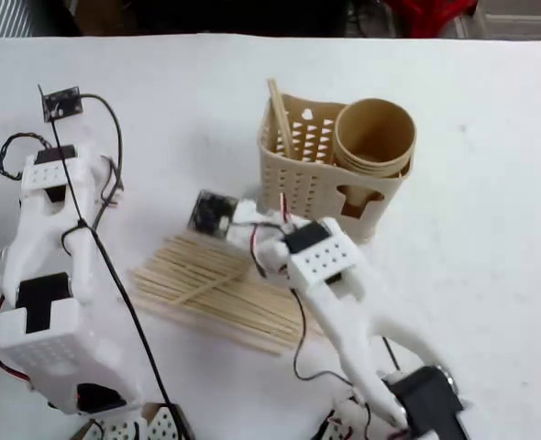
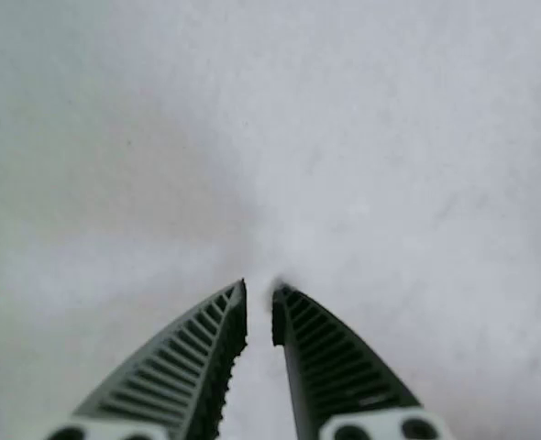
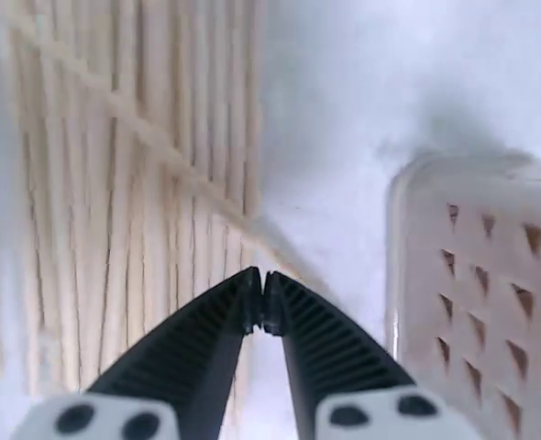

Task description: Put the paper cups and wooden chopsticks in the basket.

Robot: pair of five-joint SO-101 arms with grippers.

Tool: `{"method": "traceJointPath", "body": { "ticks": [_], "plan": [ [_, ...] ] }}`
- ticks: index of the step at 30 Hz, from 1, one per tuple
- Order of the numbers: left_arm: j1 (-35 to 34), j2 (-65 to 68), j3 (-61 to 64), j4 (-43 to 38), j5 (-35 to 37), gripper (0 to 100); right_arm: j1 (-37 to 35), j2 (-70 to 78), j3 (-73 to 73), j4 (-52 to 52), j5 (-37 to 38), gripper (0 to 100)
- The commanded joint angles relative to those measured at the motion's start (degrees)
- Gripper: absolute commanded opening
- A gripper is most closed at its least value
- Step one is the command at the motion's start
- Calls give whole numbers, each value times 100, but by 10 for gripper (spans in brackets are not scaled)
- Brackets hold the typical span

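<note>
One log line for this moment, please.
brown paper cups: in beige plastic basket | wooden chopsticks: piled beside it | right gripper: shut near pile

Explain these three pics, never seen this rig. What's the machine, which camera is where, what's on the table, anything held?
Two small white robot arms sit side by side at a white table. The high view is a fixed camera looking down. The other two are cameras on each arm's wrist, looking along its gripper. On the table are a loose pile of wooden chopsticks and a beige basket, which already has stacked paper cups and one chopstick standing in it. The left gripper is over bare table, fingers almost together with nothing between. The right gripper is shut, between the pile and the basket, with nothing visibly held.
</note>
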Motion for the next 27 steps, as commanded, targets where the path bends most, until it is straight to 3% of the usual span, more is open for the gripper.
{"method": "traceJointPath", "body": {
  "ticks": [1, 5, 19, 27],
  "plan": [
    [-57, -22, -35, -97, 26, 72, -40, -382, 167, -110, 1266, 74],
    [-57, -22, -35, -97, 26, 72, 57, -48, -132, -110, 1635, 142],
    [-31, -22, -62, -97, 26, 72, -136, 1745, -1055, -84, 1925, 140],
    [-31, -22, -44, -97, 26, 72, -154, 1789, -1064, -75, 1899, 15]
  ]
}}
